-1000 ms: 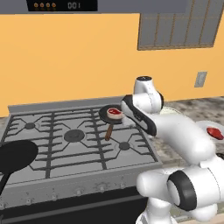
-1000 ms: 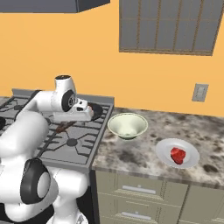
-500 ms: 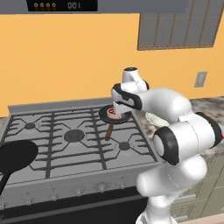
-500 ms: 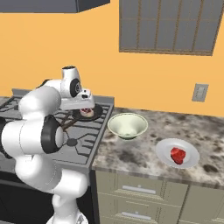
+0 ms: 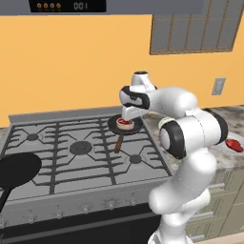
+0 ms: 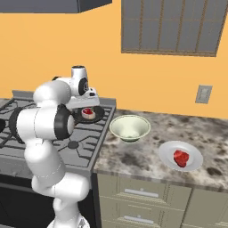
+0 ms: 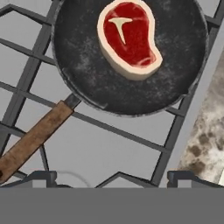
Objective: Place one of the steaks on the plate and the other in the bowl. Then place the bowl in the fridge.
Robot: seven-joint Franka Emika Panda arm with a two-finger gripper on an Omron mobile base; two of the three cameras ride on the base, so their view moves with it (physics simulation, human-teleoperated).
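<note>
One steak (image 7: 129,37), red with a pale fat rim, lies in a small black pan (image 7: 87,78) at the stove's back right corner, also seen as the steak (image 5: 125,123) (image 6: 88,112). My gripper (image 5: 127,117) (image 6: 87,107) (image 7: 112,177) hangs open just above that pan, jaws wide and pointing down, holding nothing. The other steak (image 6: 181,157) rests on the white plate (image 6: 165,150) on the counter. The pale bowl (image 6: 130,127) stands empty between stove and plate. The fridge is out of view.
The pan's wooden handle (image 7: 33,138) (image 5: 118,143) points toward the stove front. A larger black pan (image 5: 18,169) sits at the stove's front left. The grey stove grates (image 5: 71,147) meet the speckled counter (image 6: 142,156) on the right.
The arm was already over the stove by the small pan, and the hand now points down above the steak. The jaws stayed open.
</note>
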